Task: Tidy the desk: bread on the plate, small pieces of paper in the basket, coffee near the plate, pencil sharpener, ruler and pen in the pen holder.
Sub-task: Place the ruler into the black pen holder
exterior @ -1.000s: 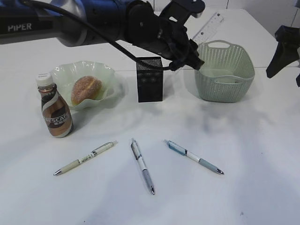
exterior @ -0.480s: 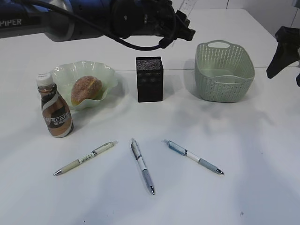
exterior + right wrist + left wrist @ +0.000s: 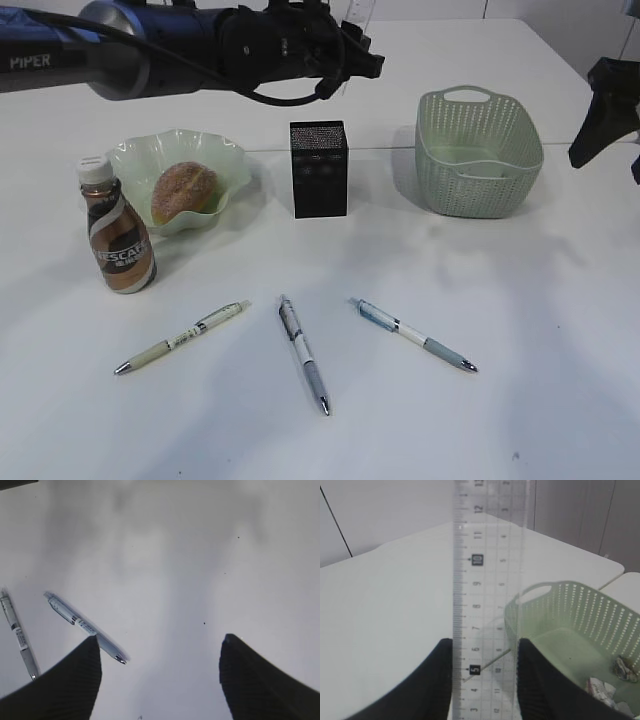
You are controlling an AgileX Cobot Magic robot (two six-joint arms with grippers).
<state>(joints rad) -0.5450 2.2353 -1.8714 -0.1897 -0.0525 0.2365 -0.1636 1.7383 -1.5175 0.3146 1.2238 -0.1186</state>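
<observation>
1. The left claw [image 3: 485, 675] is clamped on the ruler [image 3: 490, 580], which stands upright between its fingers; in the exterior view the arm hangs above and behind the pen holder [image 3: 319, 168].
2. The step in hand is judged to be dropping the ruler into the holder. The free end should be centred over the square mouth first, then lowered straight and released only once it is well inside the mesh.
3. A tilted entry may catch the rim or tip the holder.
4. The right claw [image 3: 160, 652] hangs with its fingers apart and empty over the bench [image 3: 165, 555], near one pen [image 3: 82, 625].
</observation>
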